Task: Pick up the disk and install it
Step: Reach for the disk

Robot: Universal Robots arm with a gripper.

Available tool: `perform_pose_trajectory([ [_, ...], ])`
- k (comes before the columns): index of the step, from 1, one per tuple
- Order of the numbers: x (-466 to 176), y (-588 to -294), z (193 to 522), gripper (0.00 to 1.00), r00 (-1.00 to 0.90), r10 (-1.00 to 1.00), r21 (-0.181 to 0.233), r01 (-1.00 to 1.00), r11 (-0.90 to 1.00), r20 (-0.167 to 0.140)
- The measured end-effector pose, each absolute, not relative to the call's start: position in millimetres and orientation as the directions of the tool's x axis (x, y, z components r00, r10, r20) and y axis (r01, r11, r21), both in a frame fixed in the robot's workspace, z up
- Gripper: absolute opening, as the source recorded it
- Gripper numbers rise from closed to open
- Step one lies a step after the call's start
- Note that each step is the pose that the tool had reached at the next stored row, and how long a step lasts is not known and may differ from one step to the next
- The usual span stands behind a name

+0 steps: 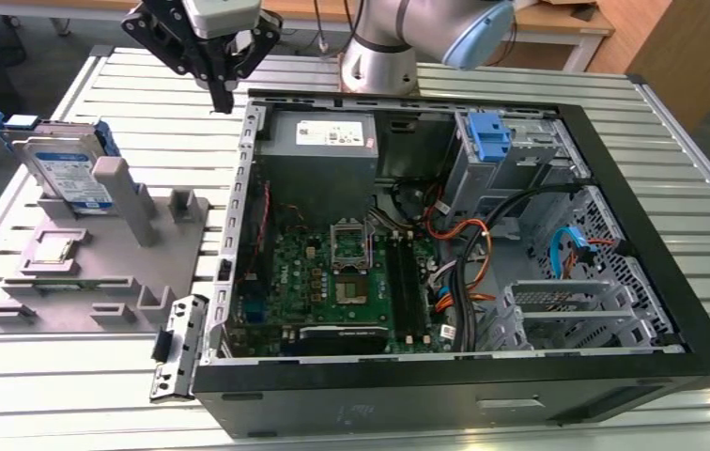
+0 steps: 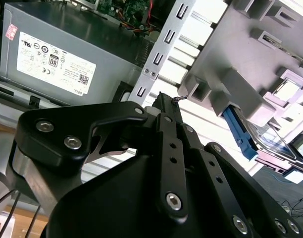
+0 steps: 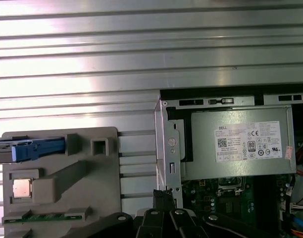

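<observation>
Aloft, gripper [image 1: 221, 98] tip-down beside computer case [image 1: 657, 235].

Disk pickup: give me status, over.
Gripper above the table beside the case corner, jaws shut, empty. Disk standing in grey fixture, exterior view's left, untouched. Fixture post right beside it.

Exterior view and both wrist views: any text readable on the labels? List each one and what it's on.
Nothing can be quoted with confidence.
White label on the power supply: rows of fine print and round marks, too small to read.
Pink sticker beside that label: unreadable.
White-and-blue label on the disk, which stands in the grey holder: too small to read.
</observation>
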State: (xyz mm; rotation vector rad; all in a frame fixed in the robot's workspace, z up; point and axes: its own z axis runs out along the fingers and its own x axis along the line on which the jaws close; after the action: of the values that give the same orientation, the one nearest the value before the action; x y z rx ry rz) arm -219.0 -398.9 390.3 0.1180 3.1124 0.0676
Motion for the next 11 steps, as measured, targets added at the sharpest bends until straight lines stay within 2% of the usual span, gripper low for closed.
perform_pose_trajectory([
  [11, -222.2, -398.9, 389.8, 0.1, -0.997, 0.076, 0.044, 0.075, 0.996, -0.025],
])
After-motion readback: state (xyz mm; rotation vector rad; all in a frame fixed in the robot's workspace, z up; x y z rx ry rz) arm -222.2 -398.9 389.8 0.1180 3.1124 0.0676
